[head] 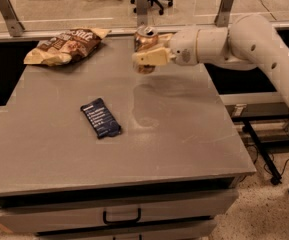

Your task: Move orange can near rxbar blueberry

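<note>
Gripper (145, 57) closed around the orange can (145, 37), we hold it over the far right part of the grey table (194, 139). It appears lifted clear of the top, with a soft shadow lying beneath it. Our white arm (249, 39) reaches in from the right, crossing above the table's right edge.

We judge the carry to be the step in hand: the can is grasped, but it sits well apart from the rxbar blueberry (100, 117), which lies flat at a slant left of the table's middle, nearer the front. The next move calls for a sweep toward the front and left, then a lowering to set the can upright just beside the bar rather than on it.

Room is generous. The stretch of tabletop between can and bar is bare, and open surface surrounds the wrapper on every side. The brown-and-yellow chip bag (64, 45) lies at the far left corner, well off the likely path. The front edge, above the drawer handle (121, 216), is some way from the bar, so we see little risk of the can going over it.
</note>
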{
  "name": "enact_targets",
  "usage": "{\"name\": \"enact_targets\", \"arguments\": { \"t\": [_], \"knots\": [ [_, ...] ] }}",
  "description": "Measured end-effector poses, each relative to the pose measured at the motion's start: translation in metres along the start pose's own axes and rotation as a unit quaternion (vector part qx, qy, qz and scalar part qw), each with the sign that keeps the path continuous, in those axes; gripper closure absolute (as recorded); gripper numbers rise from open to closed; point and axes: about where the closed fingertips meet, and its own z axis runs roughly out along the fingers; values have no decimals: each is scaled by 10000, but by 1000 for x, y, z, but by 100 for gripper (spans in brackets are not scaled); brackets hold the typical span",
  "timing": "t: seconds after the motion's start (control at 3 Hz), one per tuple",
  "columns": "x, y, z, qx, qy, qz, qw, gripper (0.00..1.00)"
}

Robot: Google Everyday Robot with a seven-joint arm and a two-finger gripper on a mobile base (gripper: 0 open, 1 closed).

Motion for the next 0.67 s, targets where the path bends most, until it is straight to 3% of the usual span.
{"name": "enact_targets", "arguments": {
  "t": [0.33, 0.67],
  "knots": [
    [14, 66, 18, -547, 95, -75, 9984, 100],
    [31, 113, 35, -1022, 377, -210, 9938, 81]
  ]
}}
